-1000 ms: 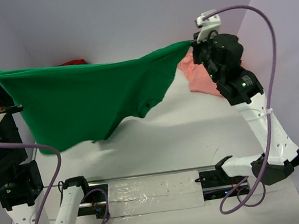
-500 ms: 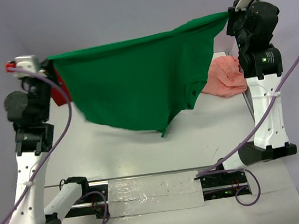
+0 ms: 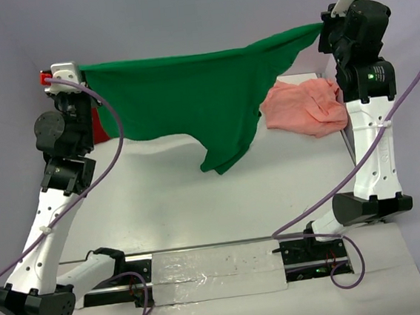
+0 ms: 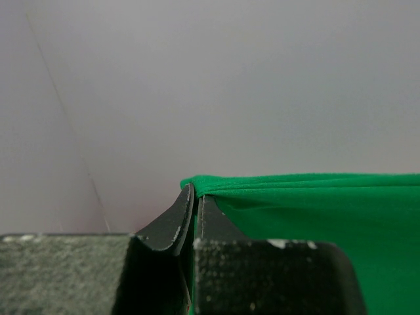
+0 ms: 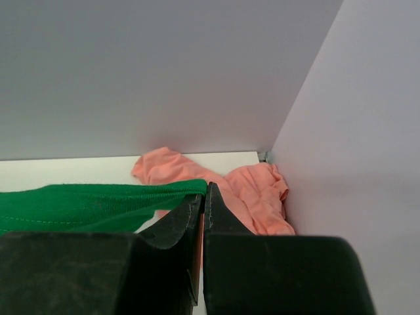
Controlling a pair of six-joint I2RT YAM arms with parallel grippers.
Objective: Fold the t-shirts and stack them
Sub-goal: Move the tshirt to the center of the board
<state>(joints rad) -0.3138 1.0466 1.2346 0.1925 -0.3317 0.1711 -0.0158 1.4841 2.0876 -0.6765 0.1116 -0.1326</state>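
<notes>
Green t-shirt (image 3: 189, 92) hangs stretched above the surface (image 3: 199, 203), its top corners pinched by the clenched left end effector (image 3: 80, 72) and right end effector (image 3: 323, 29). Shallow edge grips may slip; the low-hanging cloth may snag the salmon pink t-shirt (image 3: 306, 107), far right.

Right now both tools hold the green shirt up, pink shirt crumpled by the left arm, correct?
No: the pink shirt lies crumpled by the right arm, not the left; the top view shows it. The left tool and right tool do hold the green shirt up.
</notes>
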